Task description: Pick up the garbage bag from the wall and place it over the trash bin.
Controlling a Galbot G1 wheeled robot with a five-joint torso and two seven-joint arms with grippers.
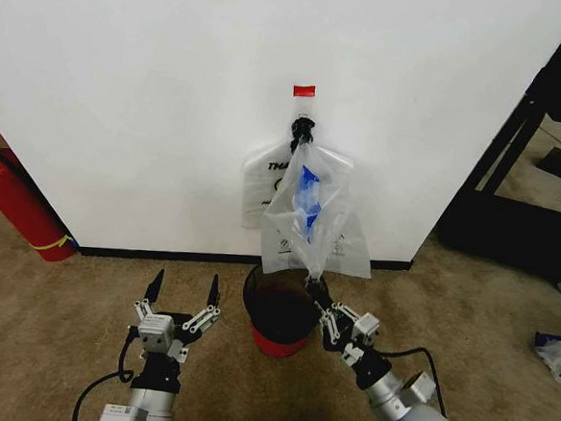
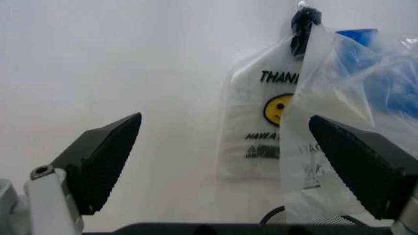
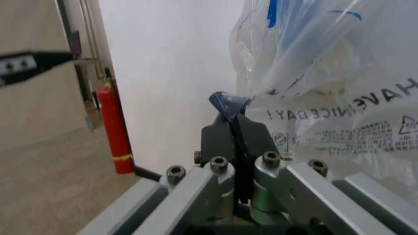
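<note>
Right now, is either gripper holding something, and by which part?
The right gripper pinches the garbage bag at its lowest edge, just above the trash bin. The left gripper is open and holds nothing.

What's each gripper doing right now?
Left gripper: open, empty, beside the trash bin.
Right gripper: shut on the garbage bag.

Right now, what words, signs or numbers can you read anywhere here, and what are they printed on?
"THAN", cut off by the front bag: flat bag behind.
"HAVE A": same flat bag, under its yellow smiley.
"HAVE" and "NICE DAY!": garbage bag, pinched by the right gripper.
Small print and triangle signs on both bags: too small to read.
Red tape strip: no text.
</note>
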